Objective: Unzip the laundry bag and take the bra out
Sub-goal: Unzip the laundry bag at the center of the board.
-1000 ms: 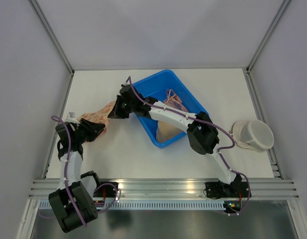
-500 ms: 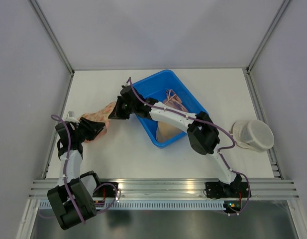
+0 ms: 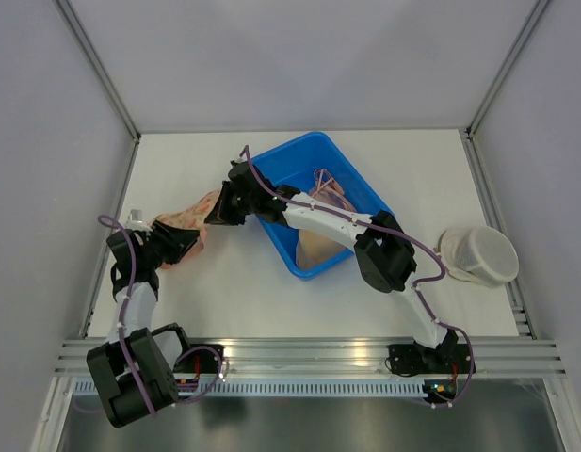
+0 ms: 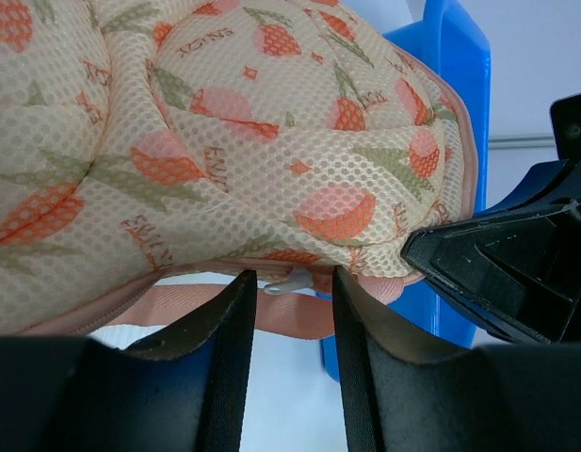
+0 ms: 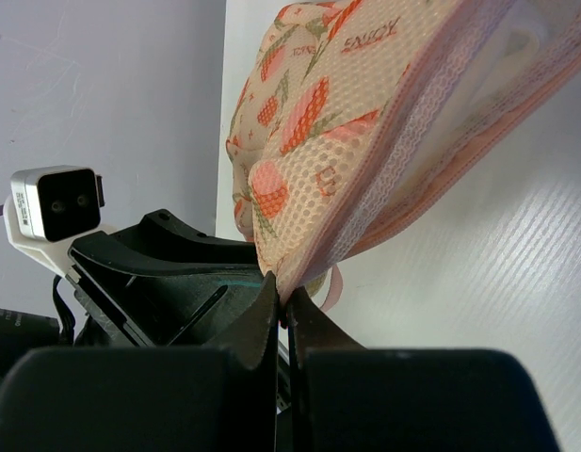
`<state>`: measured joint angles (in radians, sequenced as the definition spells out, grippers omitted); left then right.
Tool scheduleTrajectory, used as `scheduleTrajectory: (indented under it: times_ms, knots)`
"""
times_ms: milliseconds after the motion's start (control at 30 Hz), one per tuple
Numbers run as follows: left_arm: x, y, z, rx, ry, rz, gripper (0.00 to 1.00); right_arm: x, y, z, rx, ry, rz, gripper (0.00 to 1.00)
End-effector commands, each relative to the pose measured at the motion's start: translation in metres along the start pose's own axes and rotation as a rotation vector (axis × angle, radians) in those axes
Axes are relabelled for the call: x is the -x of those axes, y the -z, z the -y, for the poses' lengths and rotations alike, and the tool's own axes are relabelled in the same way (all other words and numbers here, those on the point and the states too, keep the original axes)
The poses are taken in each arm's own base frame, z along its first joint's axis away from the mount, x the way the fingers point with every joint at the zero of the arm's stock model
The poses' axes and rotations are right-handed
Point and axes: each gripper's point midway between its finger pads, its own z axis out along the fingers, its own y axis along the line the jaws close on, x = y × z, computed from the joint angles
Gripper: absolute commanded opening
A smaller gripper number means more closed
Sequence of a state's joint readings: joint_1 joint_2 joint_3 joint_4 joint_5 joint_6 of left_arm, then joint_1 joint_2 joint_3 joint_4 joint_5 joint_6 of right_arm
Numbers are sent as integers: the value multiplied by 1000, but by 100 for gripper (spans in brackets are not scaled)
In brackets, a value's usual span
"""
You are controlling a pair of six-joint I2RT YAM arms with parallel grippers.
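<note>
Mesh bag, cream with a red fruit print, hangs over the table just left of the blue bin, strung between both arms; we judge it is lifted so the zip side is clear of the surface and reachable from the side.

Right claw is fully closed, pinching the pink trim at the bag's edge; it acts as the anchor, so the fabric stays taut when the zip gets dragged.

Left claw sits at the bag's near side, roughly half open and holding nothing; the small silver pull hangs in the gap between its fingers, touching neither as far as we can tell. That is why the claw is placed there: lined up to close on the tab.

Zip looks closed, so the step in hand is grabbing the pull; task is at an early stage, nothing unzipped.

We cannot make out the bra; presumably it is inside the bag; a pale shape shows through the mesh from the right wrist, too vague to name. Tan fabric lies in the bin; we cannot say what it is.

Next move needs a clean close on the tiny tab, then a drag along the seam away from the right claw; the risk is nipping mesh or trim instead, or the tab slipping out.
</note>
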<state>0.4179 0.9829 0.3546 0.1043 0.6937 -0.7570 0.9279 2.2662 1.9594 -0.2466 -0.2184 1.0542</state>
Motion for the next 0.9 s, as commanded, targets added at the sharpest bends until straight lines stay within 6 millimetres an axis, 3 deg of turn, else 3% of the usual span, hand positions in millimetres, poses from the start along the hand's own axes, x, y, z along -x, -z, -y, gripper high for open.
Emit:
scheduleTrajectory:
  times_ms: [0, 300, 500, 733, 867]
  knots:
    - [3, -5, 11, -71, -13, 14, 43, 11, 27, -46, 118, 11, 19, 1]
    - [6, -9, 10, -76, -8, 21, 40, 12, 23, -50, 134, 3, 9, 0]
    - [2, -12, 9, -82, 3, 4, 27, 10, 22, -46, 127, -1, 6, 1]
    - [6, -10, 17, -83, 21, -2, 3, 9, 22, -44, 125, -4, 7, 0]
    - [10, -9, 12, -18, 35, 2, 2, 12, 21, -47, 126, -1, 12, 0]
